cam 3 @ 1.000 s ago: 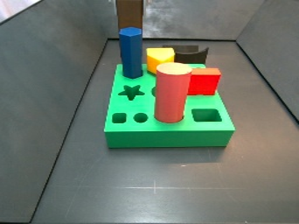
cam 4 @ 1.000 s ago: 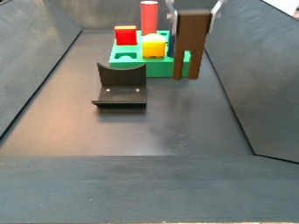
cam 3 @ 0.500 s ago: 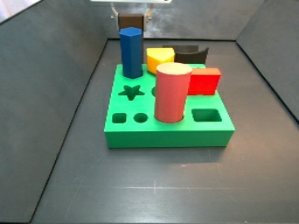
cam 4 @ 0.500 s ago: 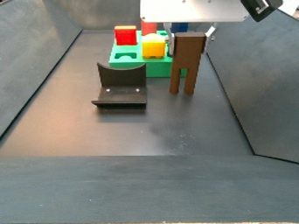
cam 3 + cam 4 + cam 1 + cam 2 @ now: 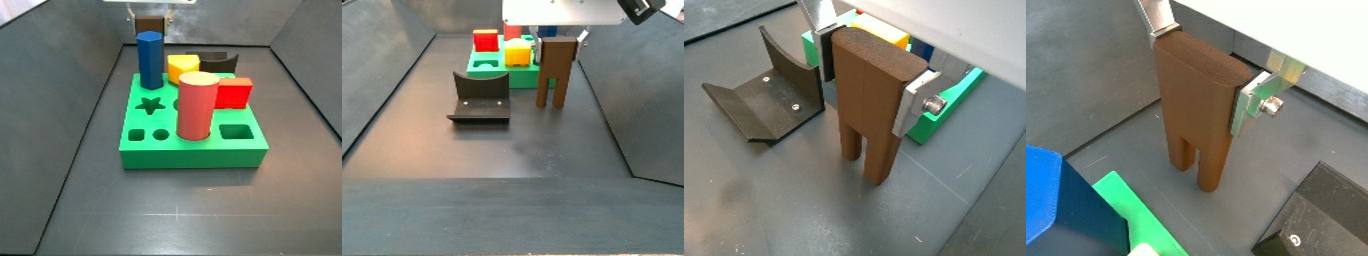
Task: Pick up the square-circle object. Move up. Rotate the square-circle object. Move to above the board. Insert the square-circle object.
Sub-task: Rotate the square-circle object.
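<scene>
The tool (image 5: 865, 62) is closed on the upper end of the square-circle object (image 5: 871, 105), its flat silver fingers (image 5: 914, 100) pressed against two opposite faces of the dark brown block, as both wrist views show. The block stands upright with its two prongs pointing down; in a side view the square-circle object (image 5: 556, 72) has its prong tips at or just above the table (image 5: 516, 140), and whether they touch it cannot be told. In a wrist view the split between the prongs (image 5: 1197, 160) is plainly seen, with the tool (image 5: 1207, 60) gripping well above it.

The block is just beside the board (image 5: 513, 68), off its edge and not over any hole. The board (image 5: 190, 128) is a bright green slab; a blue peg (image 5: 148, 58) and a pink-red cylinder (image 5: 197, 105) stand upright in it, and a red block (image 5: 235, 93) and a yellow block (image 5: 183, 68) sit towards its far side. Star, small square, circle and larger rectangular holes lie open along its nearer part. From this side view only the top of the brown block and the tool (image 5: 151, 20) show behind the blue peg.

The fixture (image 5: 480, 96) stands on the table near the board, apart from the held block
</scene>
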Tool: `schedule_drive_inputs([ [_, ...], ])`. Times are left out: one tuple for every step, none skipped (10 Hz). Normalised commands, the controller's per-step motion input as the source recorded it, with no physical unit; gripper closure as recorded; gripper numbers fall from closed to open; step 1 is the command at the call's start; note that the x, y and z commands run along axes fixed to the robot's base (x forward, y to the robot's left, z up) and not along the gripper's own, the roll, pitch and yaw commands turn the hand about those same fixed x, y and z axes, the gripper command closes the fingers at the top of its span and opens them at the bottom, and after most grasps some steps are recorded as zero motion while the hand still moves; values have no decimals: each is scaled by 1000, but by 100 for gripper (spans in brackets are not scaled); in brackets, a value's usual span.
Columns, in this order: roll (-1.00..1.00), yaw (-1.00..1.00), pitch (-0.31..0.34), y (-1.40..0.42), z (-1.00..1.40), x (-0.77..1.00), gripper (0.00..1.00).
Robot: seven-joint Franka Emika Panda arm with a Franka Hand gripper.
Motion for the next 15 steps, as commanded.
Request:
schedule_drive_inputs([
  [-197, -51, -43, 20, -172, -2, 100],
  [-197, -49, -43, 19, -172, -2, 100],
  [-197, -48, -43, 19, -172, -2, 100],
  [3, -48, -43, 0, 0, 0, 0],
  [-1, -39, -33, 0, 1000, 0, 0],
  [-2, -38, -24, 0, 1000, -8, 0],
  [-7, -37, 16, 0, 1000, -32, 0],
  [-8, -36, 33, 2, 844, -24, 0],
  [-9, -36, 42, 3, 727, -19, 0],
  [-11, -36, 66, 5, 422, 0, 0],
  [-13, -36, 78, 6, 299, 6, 0],
  [-1, 1000, 8, 83, 0, 0, 0],
  [-1, 1000, 7, 79, -68, 21, 0],
  [-1, 1000, 6, 42, -36, 30, 0],
  [-1, 1000, 6, 32, -28, 30, 0],
])
